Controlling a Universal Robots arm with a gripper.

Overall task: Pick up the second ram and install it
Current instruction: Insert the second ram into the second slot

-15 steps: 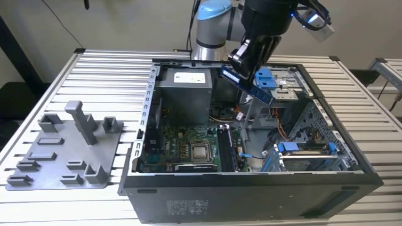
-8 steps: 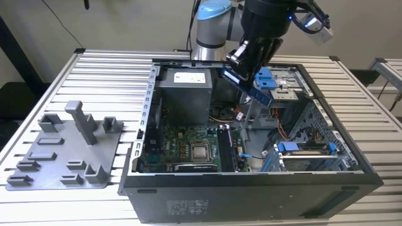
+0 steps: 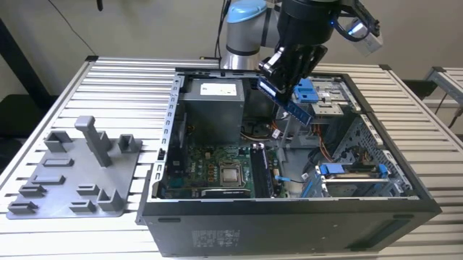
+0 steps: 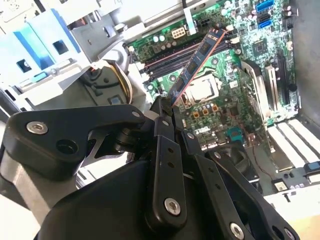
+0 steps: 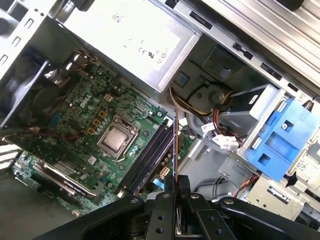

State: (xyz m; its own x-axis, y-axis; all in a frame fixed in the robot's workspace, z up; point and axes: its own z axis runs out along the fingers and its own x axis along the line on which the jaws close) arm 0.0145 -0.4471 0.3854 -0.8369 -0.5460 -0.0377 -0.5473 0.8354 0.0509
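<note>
- Hand (image 3: pixel 287 76) closed on the second ram (image 3: pixel 296 108), pinching it near the middle. The stick juts out past the fingertips, clear of everything, above the far part of the open computer case (image 3: pixel 289 230).
- Key relation: the memory slots (image 3: pixel 262 173) lie below the hand and nearer, just to the exterior view's right of the processor socket (image 3: pixel 231 174). In the exterior view the stick's long axis slopes down toward that view's right. In both wrist views it crosses the slot lines at an angle and is not parallel to them, so it looks not yet squared up.
- Stick: thin flat dark-blue board, coppery edge in the second wrist view (image 4: pixel 200 60).
- Slots: long, black, narrow channels on a green motherboard (image 5: pixel 85 115).
- Case: dark sheet metal. Worktop (image 3: pixel 108 81): ribbed pale metal.
</note>
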